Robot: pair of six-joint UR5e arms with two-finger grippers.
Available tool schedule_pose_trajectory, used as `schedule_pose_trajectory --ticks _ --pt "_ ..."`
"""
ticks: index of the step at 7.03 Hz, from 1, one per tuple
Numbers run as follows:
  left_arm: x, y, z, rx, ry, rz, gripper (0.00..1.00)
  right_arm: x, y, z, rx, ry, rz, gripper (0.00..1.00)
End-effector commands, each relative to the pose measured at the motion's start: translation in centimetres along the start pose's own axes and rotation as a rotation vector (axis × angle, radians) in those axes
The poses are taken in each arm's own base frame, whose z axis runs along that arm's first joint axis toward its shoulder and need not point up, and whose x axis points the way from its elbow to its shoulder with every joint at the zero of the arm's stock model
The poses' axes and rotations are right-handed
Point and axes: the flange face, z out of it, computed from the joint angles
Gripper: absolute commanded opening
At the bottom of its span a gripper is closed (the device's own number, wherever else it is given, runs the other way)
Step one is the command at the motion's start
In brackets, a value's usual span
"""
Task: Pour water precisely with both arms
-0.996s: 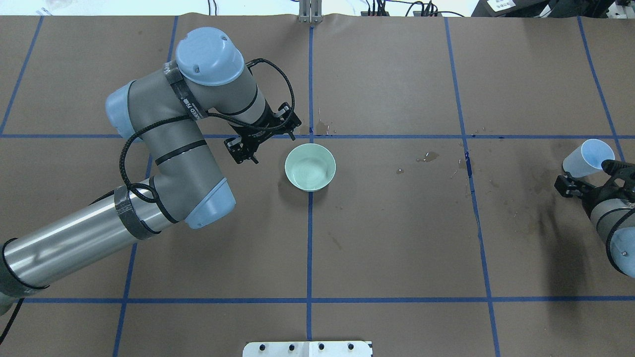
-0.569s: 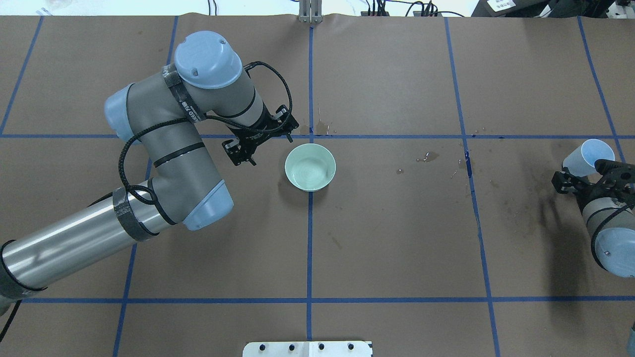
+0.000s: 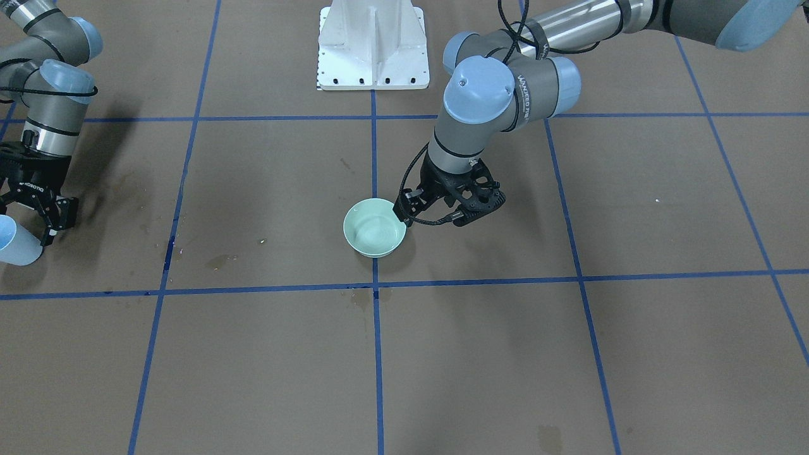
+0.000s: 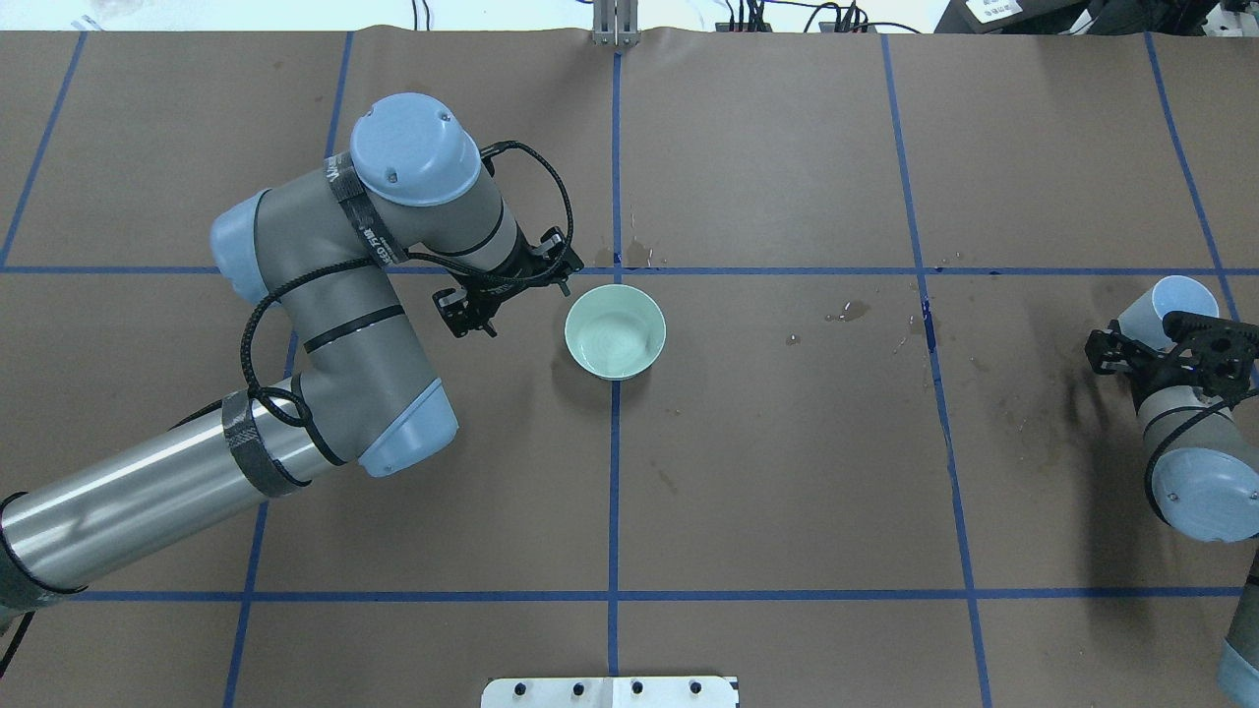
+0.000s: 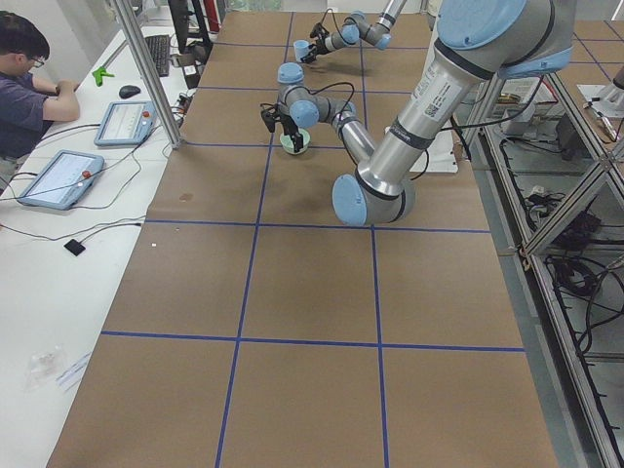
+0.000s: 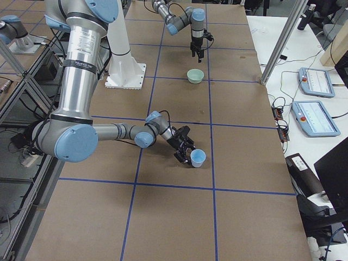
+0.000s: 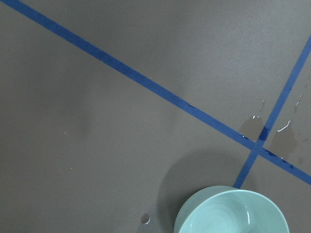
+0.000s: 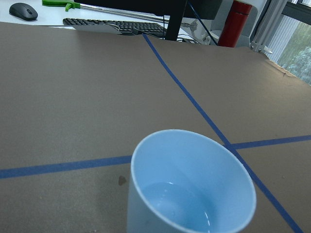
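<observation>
In the overhead view the left tool (image 4: 507, 287) is seen to have been kept close beside the mint-green bowl (image 4: 615, 331) at the middle of the bench (image 4: 787, 492). The right tool (image 4: 1170, 346) has been moved closer to the pale blue cup (image 4: 1172, 303) near the bench's right edge. The cup itself has not been moved, so pouring is judged not yet begun. In the front-facing view both tools are shown spread wide: the left one is held just beside the bowl with nothing in it, and the right one is set close against the cup, which is not seen to be clasped. In the right wrist view the water (image 8: 170, 206) is found low inside the cup, well apart from the bowl.
</observation>
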Motion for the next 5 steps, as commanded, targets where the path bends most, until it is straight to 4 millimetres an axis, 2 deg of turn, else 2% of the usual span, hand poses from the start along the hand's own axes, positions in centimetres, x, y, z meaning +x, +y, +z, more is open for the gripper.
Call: schedule_pose_trajectory --ticks 1,5 --pt "-0.18 -0.02 0.16 0.001 -0.003 0.003 1.0 0.14 0.36 0.58 0.006 0.008 -0.009 1.0" --pt "-0.3 -0.02 0.42 0.0 -0.008 0.0 1.0 1.07 -0.03 1.47 0.009 0.031 -0.011 0.99"
